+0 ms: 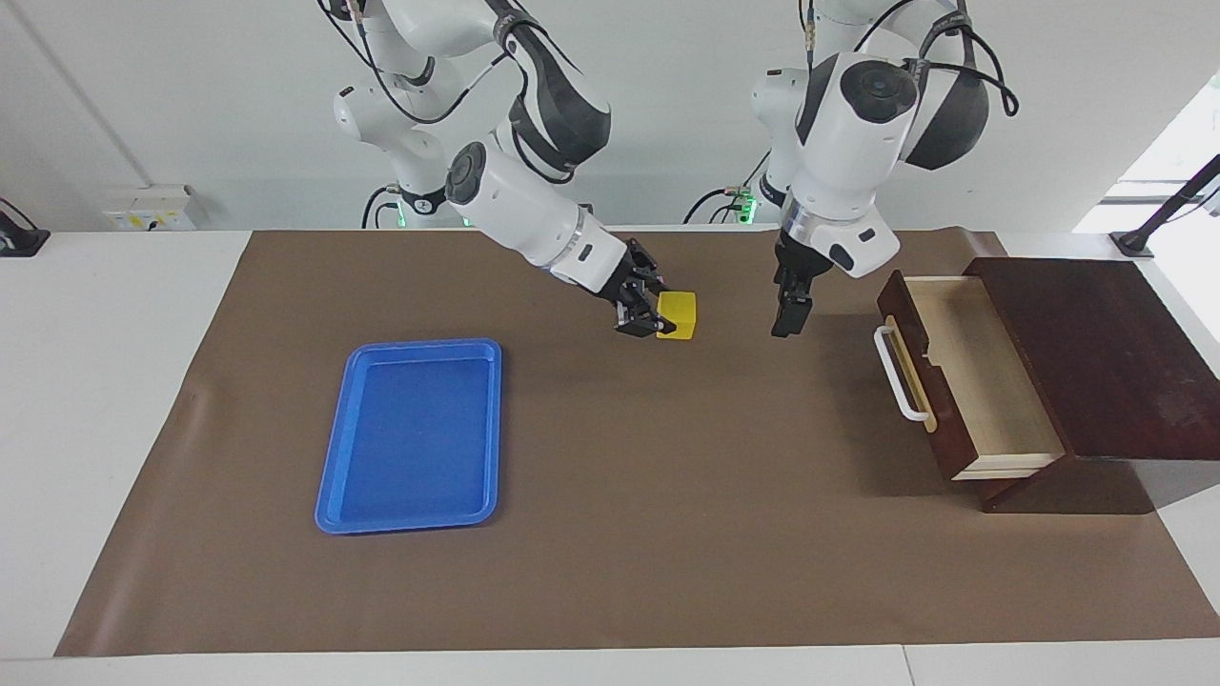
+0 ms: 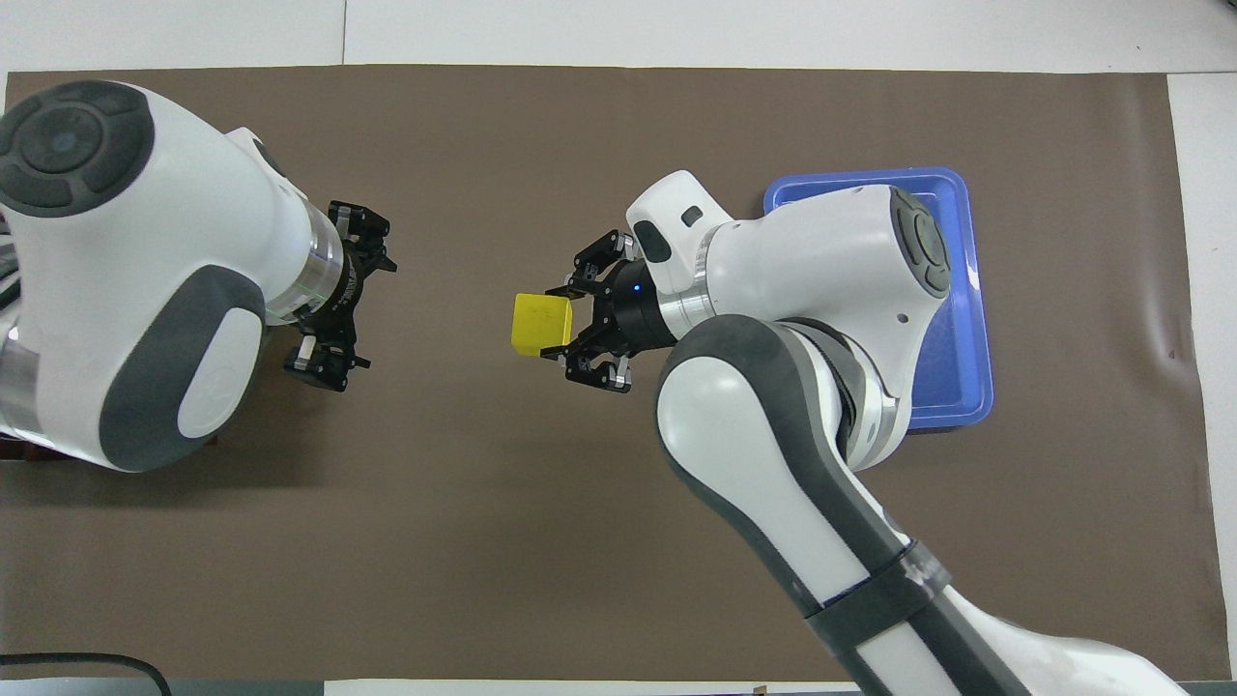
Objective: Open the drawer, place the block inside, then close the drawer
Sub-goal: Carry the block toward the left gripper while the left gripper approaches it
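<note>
A: What is taking up the most room on the table?

B: The brown mat (image 1: 610, 534) is covering nearly all of it. At the left arm's end the dark wooden box (image 1: 1115, 362) is sitting on the mat, and the drawer (image 1: 972, 381) is standing pulled out of it, its pale inside showing bare and its white handle (image 1: 901, 373) facing the middle of the table.

A: And at the right arm's end?

B: The blue tray (image 1: 412, 434) is lying flat there, well apart from the box.

A: Where is the block?

B: The yellow block (image 1: 678, 315) is sitting clamped in the right gripper (image 1: 652, 314), over the middle of the mat, between the tray and the drawer. The fingertips are pressing on two of its sides, and the arm is reaching in at a slant. Whether the block is touching the mat, I cannot tell.

A: And the other arm?

B: The left gripper (image 1: 788, 316) is hanging over the mat, pointing straight down, between the block and the drawer's handle. Its fingers are standing apart and gripping nothing.
</note>
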`<state>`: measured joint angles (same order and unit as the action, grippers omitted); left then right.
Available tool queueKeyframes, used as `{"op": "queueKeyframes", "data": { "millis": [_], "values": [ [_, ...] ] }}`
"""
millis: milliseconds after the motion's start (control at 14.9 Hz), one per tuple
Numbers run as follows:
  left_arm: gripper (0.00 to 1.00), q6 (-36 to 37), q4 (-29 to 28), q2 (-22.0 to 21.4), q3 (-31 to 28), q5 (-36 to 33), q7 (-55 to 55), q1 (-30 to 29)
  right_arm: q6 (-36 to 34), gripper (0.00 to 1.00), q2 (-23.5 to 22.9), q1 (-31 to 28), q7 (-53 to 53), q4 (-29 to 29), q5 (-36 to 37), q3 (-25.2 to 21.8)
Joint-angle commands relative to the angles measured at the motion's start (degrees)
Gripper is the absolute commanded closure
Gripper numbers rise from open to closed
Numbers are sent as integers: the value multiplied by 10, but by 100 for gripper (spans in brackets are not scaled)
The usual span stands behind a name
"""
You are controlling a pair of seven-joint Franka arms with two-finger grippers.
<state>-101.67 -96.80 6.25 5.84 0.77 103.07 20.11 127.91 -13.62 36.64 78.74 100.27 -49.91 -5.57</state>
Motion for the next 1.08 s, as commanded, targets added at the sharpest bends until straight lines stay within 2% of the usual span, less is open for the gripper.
{"op": "queueKeyframes", "data": {
  "millis": [0, 538, 1008],
  "values": [
    [0, -19, 30, 32, -8, 9, 70, 16, 3, 100, -8, 2, -17, -14, 13, -1],
    [0, -49, 27, 32, -7, 28, 86, 42, 5, 100, -9, 14, -16, -18, 15, -1],
    [0, -40, 5, 24, -7, 29, 85, 56, 5, 100, -9, 15, -14, -18, 15, -1]
  ]
}}
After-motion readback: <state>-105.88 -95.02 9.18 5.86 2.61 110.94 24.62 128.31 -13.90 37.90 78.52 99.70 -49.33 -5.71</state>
